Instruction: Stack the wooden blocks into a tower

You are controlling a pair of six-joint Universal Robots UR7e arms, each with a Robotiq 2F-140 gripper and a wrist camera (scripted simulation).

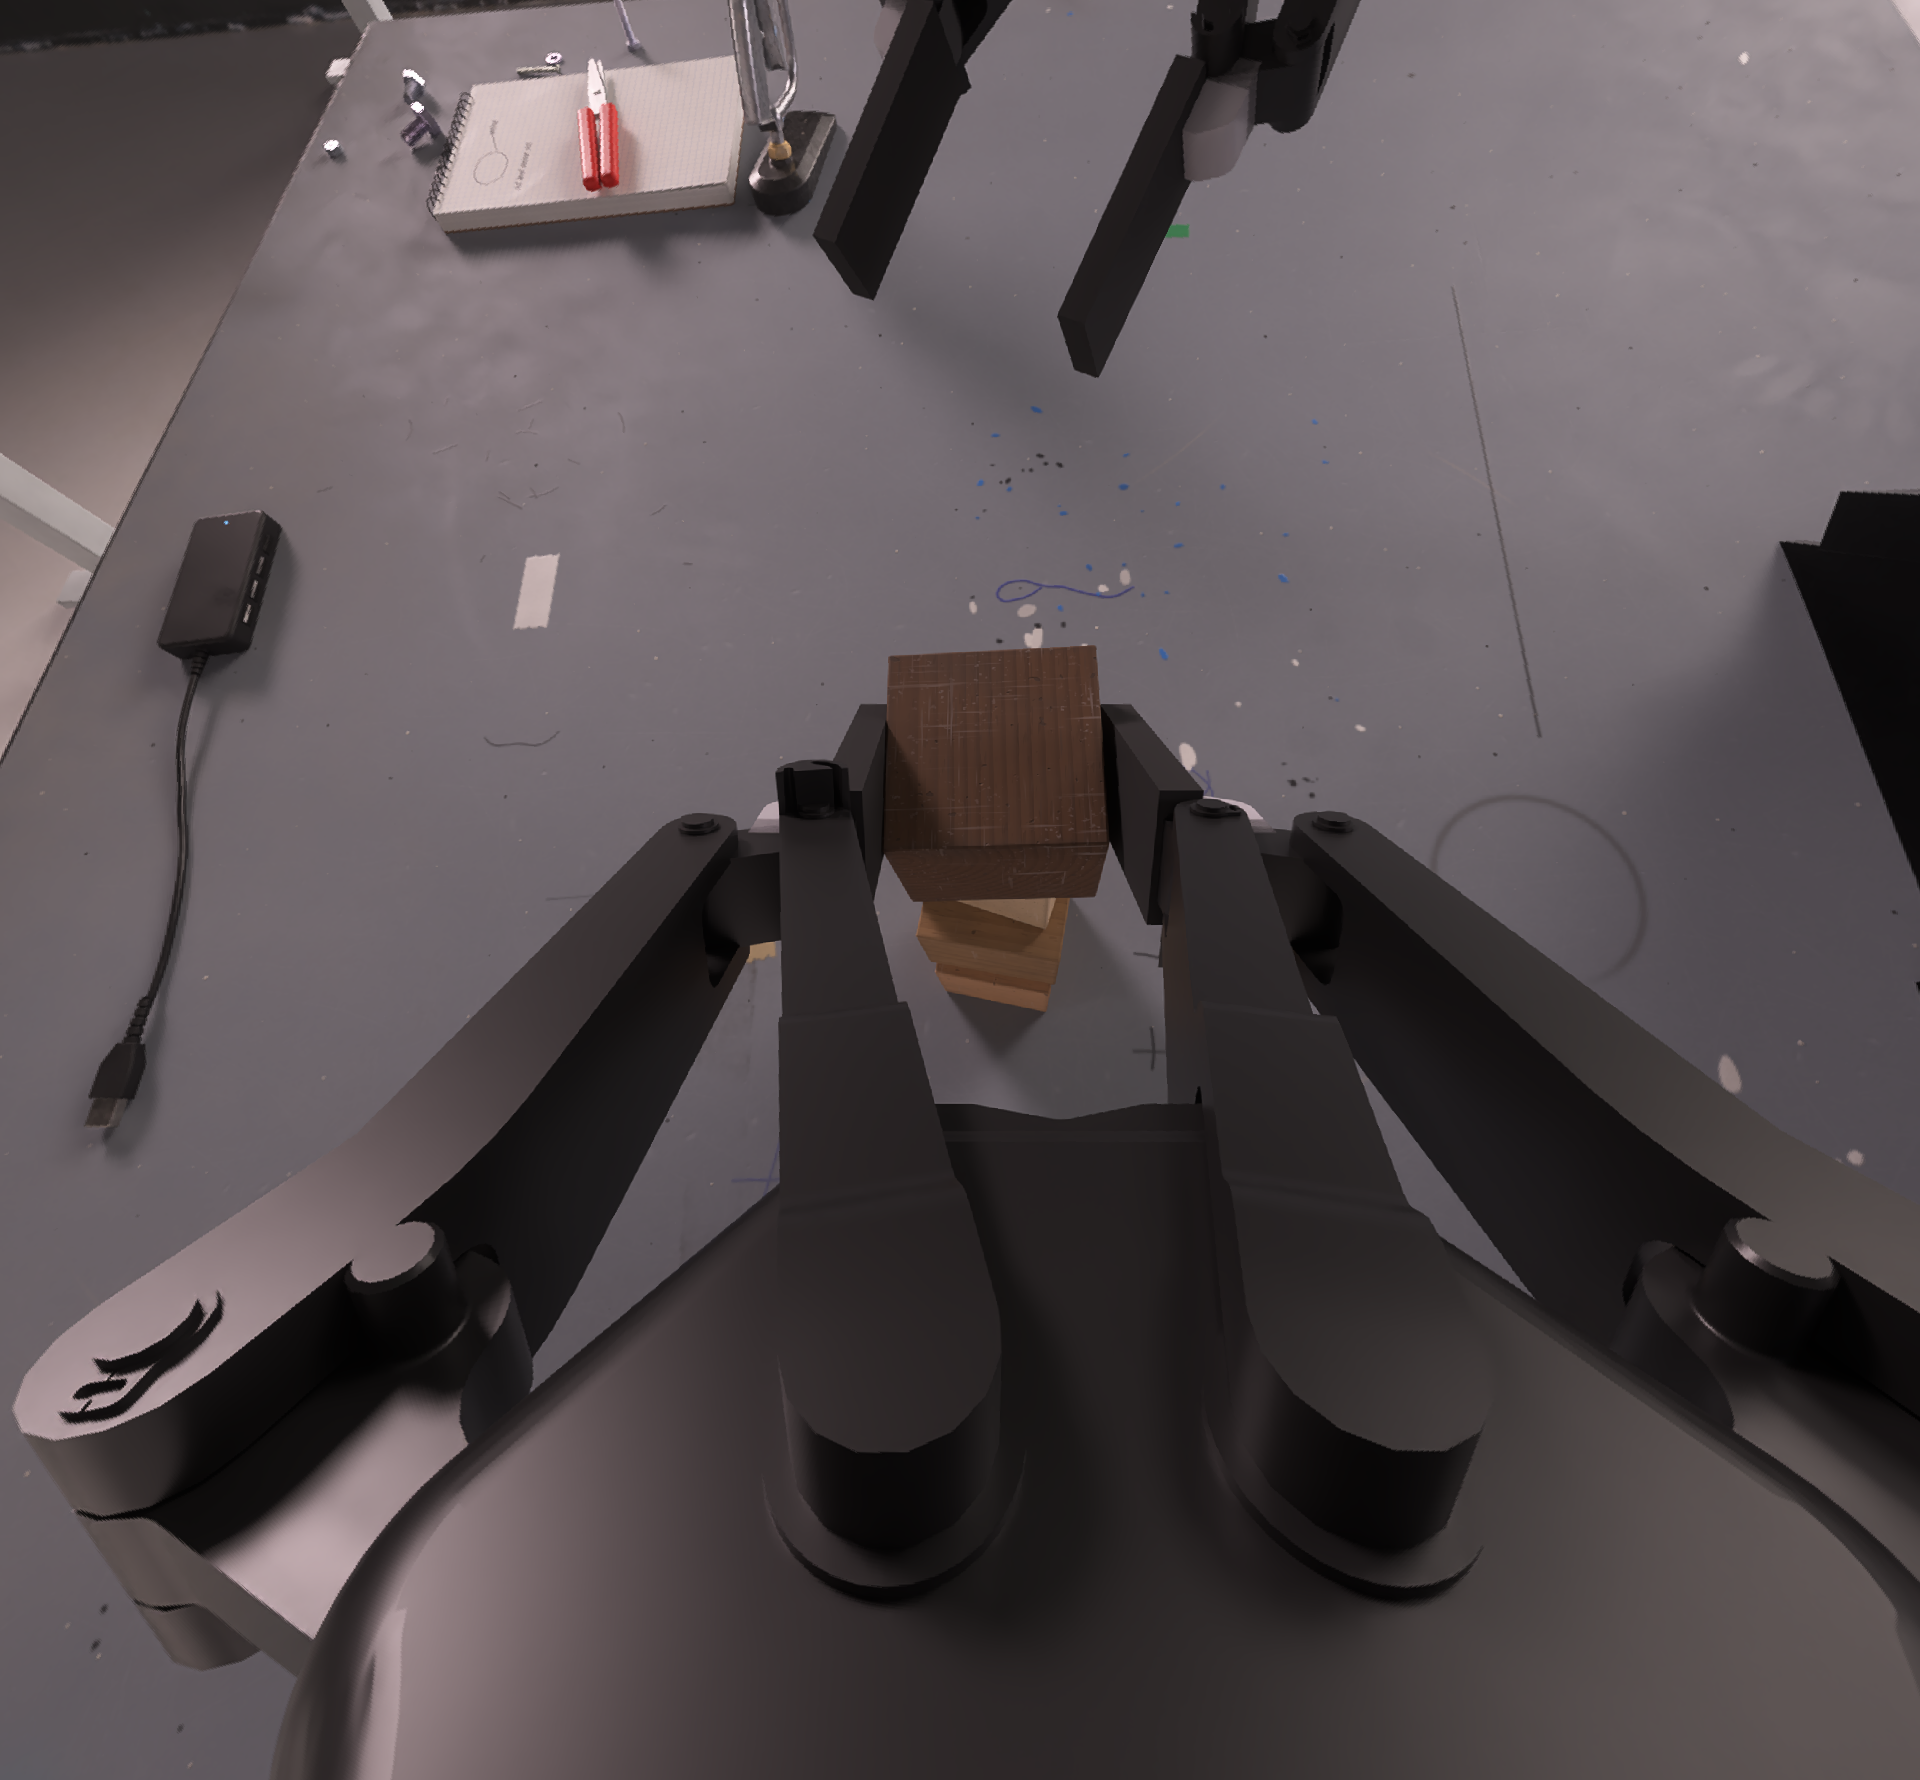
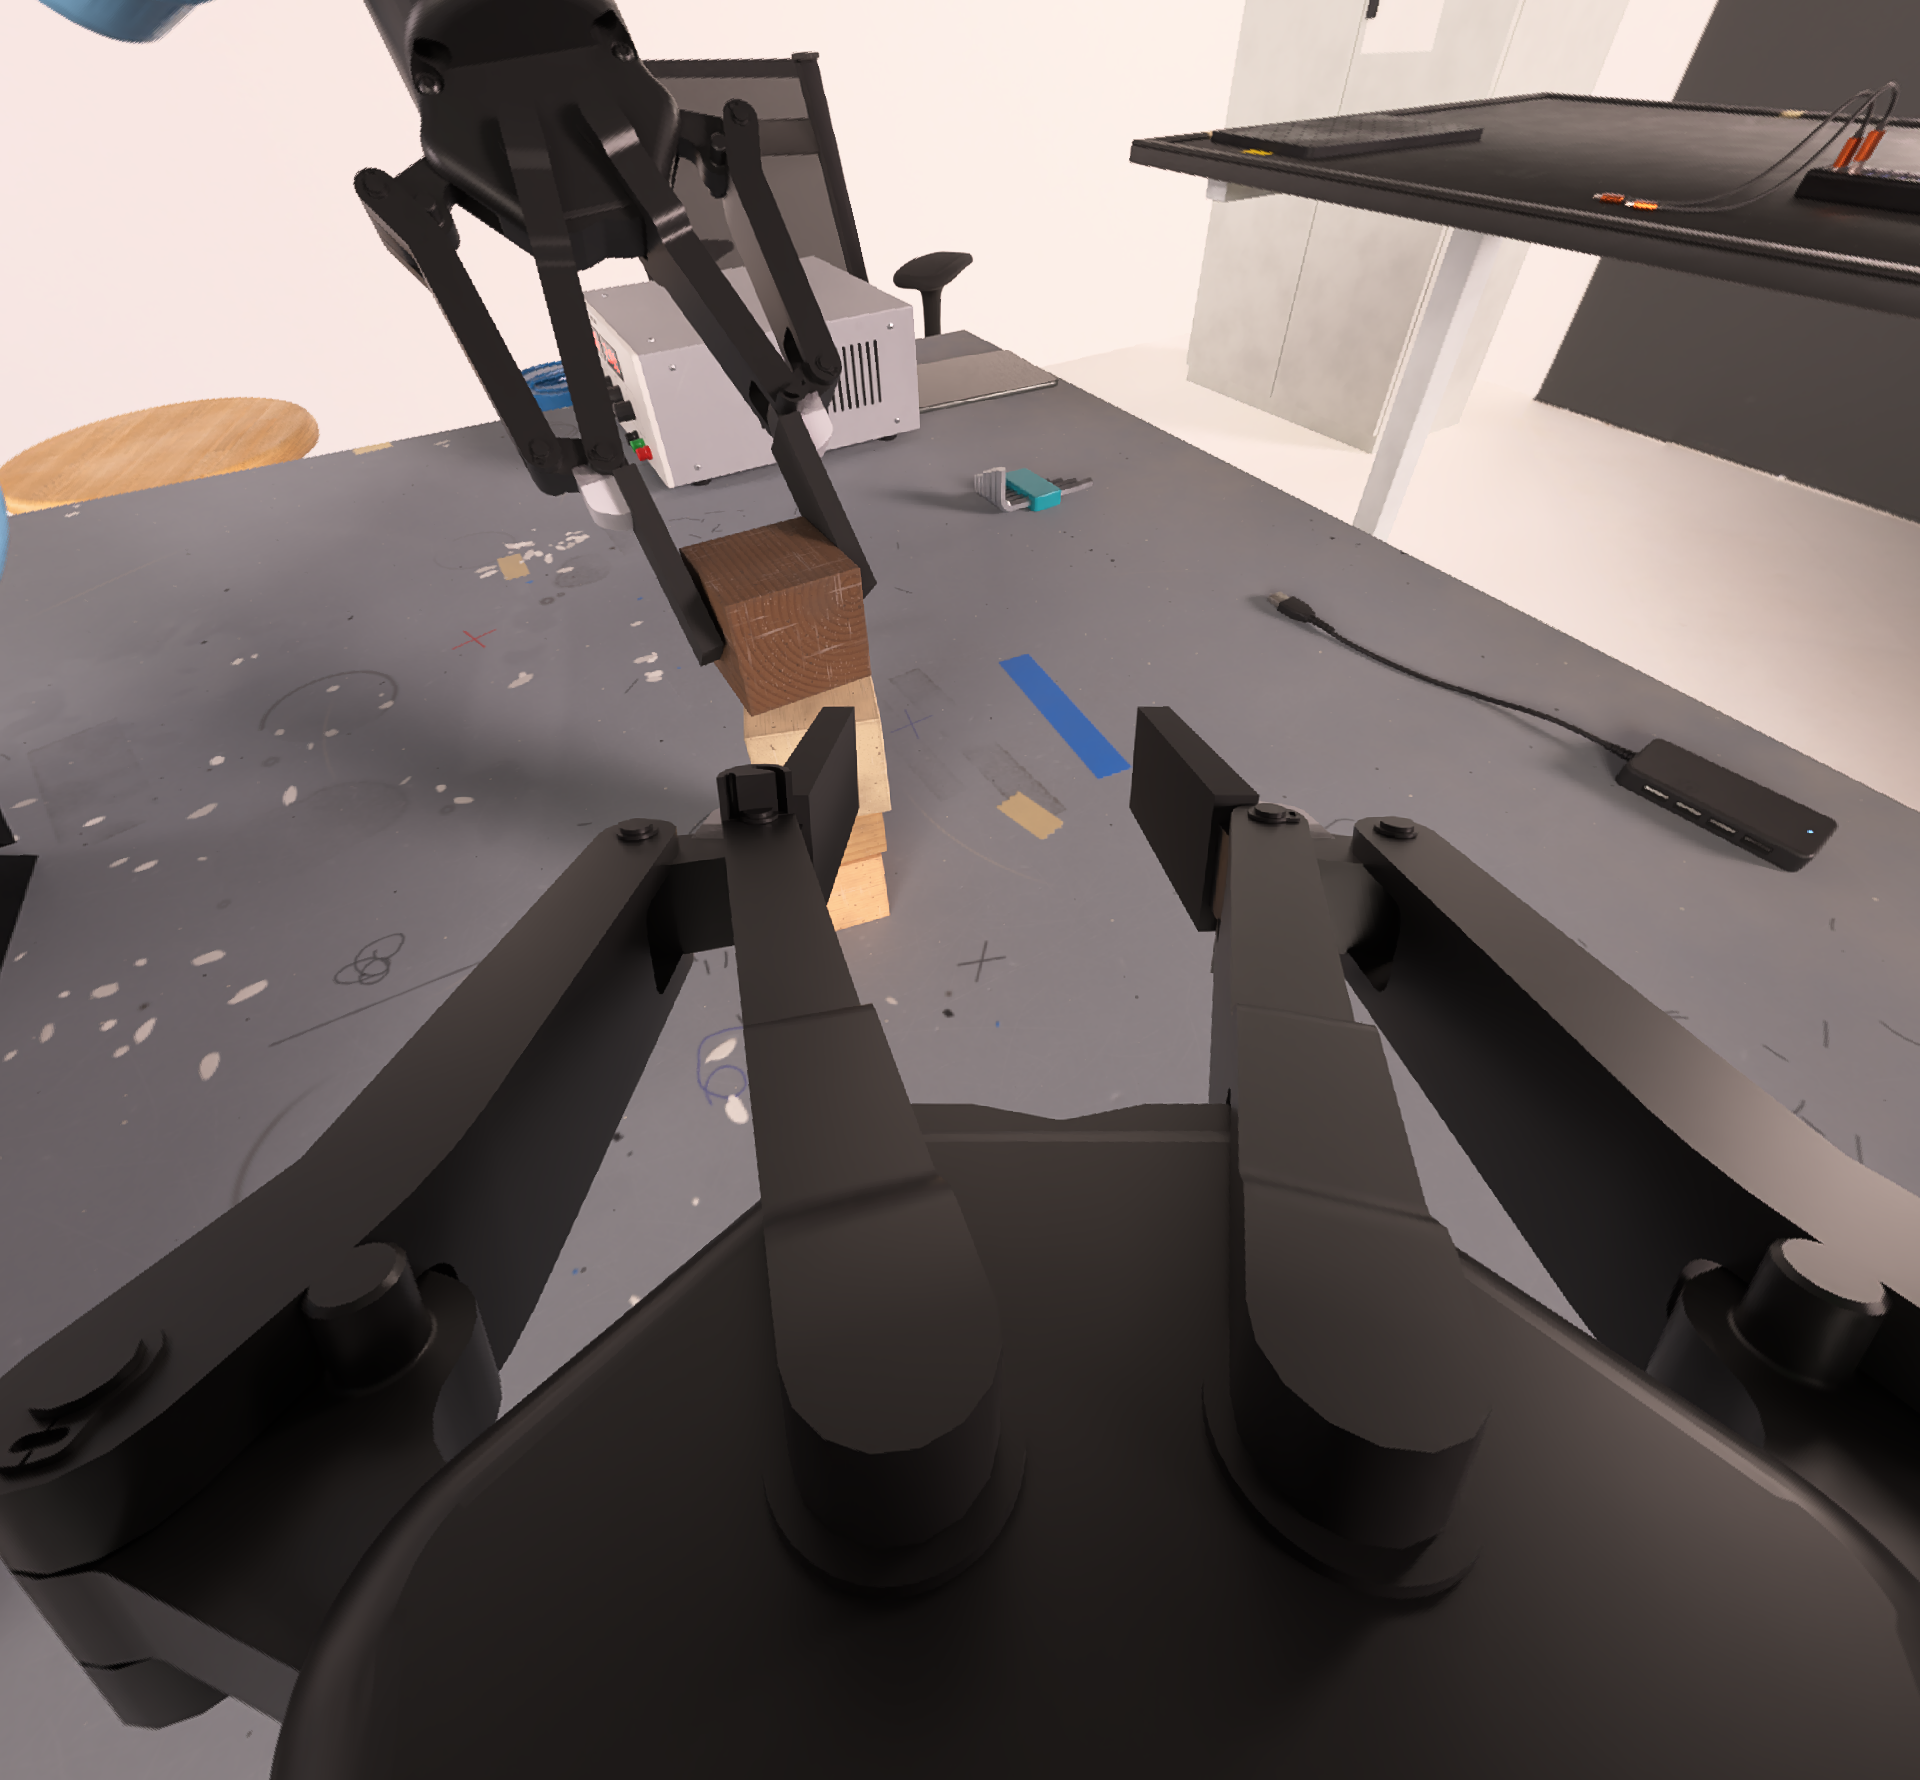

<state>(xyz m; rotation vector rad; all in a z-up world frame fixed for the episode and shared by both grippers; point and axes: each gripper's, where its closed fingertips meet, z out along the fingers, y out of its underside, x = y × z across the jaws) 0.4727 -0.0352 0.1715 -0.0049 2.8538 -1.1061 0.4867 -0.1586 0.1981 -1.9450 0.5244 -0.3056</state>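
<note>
My left gripper (image 1: 995, 795) is shut on a dark brown wooden block (image 1: 992, 764) and holds it on top of a tower of light wooden blocks (image 1: 992, 951). In the right wrist view the same dark block (image 2: 795, 624) sits between the left gripper's fingers (image 2: 790, 608), on the light tower (image 2: 868, 774), slightly turned relative to it. My right gripper (image 2: 997, 795) is open and empty, low and just in front of the tower, its left finger overlapping the tower in view. It also shows in the left wrist view (image 1: 977, 296), beyond the tower.
A notepad (image 1: 592, 146) with red-handled pliers (image 1: 595, 135), a clamp (image 1: 769, 68) and loose screws lie at the far left. A black USB hub (image 1: 218, 582) with cable lies left. A white power supply (image 2: 748, 369), hex keys (image 2: 1023, 489) and blue tape (image 2: 1062, 714) are behind the tower.
</note>
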